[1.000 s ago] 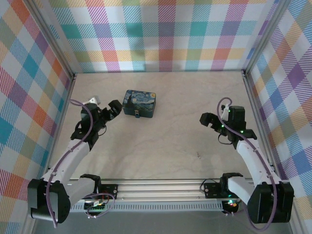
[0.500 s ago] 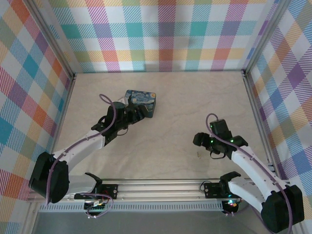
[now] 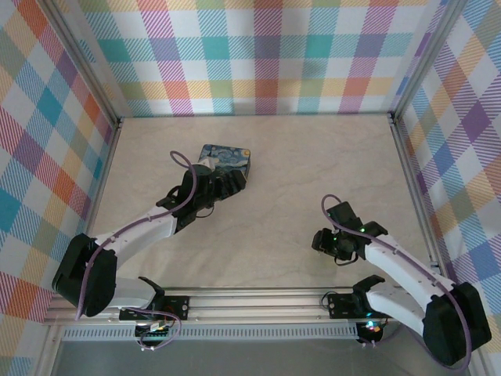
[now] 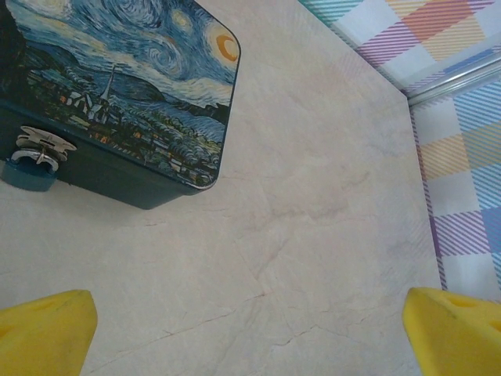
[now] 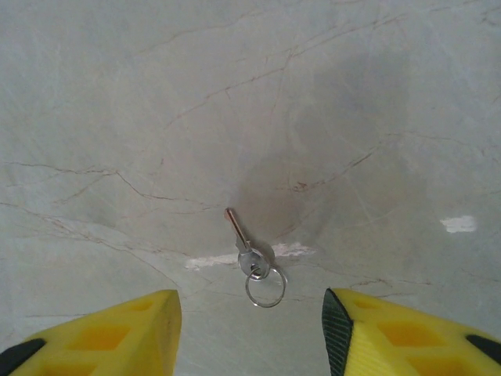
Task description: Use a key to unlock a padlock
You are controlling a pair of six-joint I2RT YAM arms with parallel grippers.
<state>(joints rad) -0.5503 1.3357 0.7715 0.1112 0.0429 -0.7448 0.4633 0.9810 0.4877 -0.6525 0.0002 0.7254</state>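
On the counter, the key lies between your right tool's parted fingers (untouched). Your left tool gapes wide near the tin's padlock.

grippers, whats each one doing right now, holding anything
left gripper: open, holding nothing
right gripper: open, over the key, not gripping it
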